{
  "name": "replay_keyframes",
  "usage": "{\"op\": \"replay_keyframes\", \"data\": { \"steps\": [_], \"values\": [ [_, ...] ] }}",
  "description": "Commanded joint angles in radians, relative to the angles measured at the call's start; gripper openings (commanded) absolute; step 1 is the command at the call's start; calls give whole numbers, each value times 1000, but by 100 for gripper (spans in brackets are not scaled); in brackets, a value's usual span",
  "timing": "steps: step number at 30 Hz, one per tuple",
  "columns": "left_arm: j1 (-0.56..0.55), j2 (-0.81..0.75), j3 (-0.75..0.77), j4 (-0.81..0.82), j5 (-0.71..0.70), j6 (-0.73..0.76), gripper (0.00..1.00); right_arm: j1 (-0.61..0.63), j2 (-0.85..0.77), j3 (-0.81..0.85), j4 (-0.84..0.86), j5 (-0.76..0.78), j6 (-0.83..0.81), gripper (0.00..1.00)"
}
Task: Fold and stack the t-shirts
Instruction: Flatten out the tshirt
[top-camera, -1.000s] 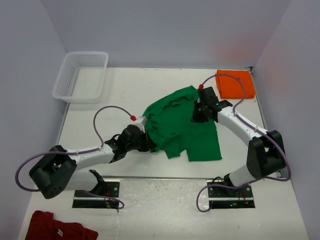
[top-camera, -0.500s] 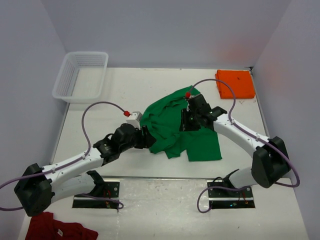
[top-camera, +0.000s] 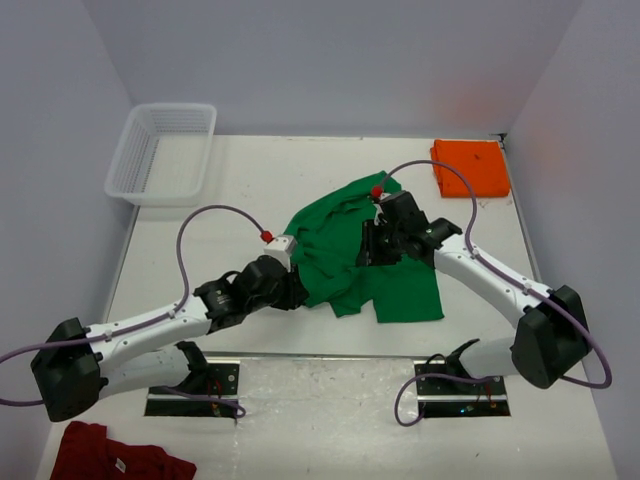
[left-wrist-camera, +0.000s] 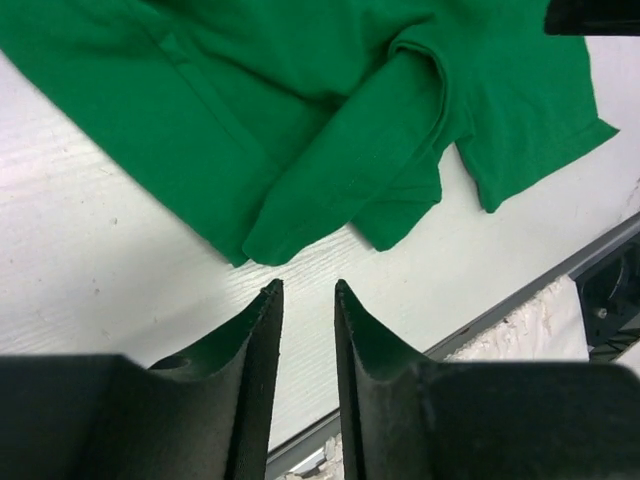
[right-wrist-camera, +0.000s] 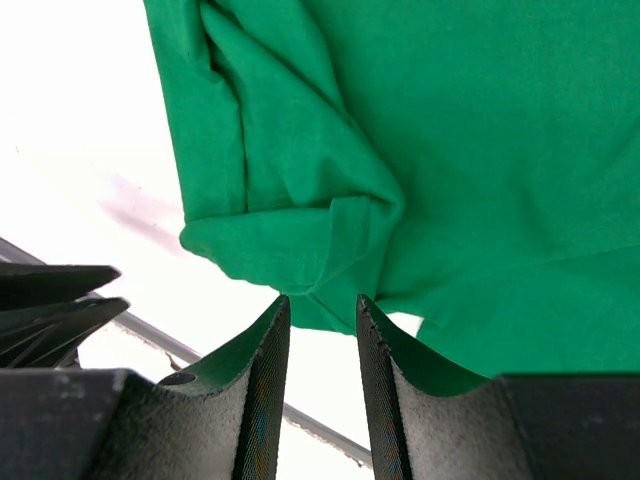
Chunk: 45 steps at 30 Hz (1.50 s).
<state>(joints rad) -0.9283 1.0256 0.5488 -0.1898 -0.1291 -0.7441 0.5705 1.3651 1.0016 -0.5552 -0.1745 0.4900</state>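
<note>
Left gripper (left-wrist-camera: 309, 290) and right gripper (right-wrist-camera: 323, 300) are hovering slightly apart, empty, flanking the green t-shirt (top-camera: 360, 250), likely for edge grabs. Orange t-shirt (top-camera: 472, 167) is sitting folded.

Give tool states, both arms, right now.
Left tool: slightly open, narrow gap, holding nothing; the green t-shirt lies just ahead of it.
Right tool: slightly open, narrow gap, holding nothing, over the green t-shirt.

The top camera overlooks the whole table (top-camera: 230, 200) from behind, while both wrist cameras look down closely at the same green shirt (top-camera: 335, 265).
</note>
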Motion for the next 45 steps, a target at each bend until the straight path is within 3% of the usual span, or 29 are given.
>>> {"op": "replay_keyframes", "data": {
  "steps": [1,5,16,30,38,45],
  "values": [
    [2,62,62,-8,28,29,28,5,-32,8,-9,24,4,34],
    [-32,162,79,15,62,37,48,5,-43,0,-9,32,5,34],
    [-133,248,91,4,-63,15,48,5,-41,-32,17,33,10,34],
    [-136,438,191,-48,-150,42,52,2,-80,-54,15,53,9,34],
    [-63,348,58,79,-37,17,52,2,-89,-55,14,61,4,34],
    [-44,107,-209,422,45,-165,49,3,-83,-50,18,55,4,34]
  ]
}}
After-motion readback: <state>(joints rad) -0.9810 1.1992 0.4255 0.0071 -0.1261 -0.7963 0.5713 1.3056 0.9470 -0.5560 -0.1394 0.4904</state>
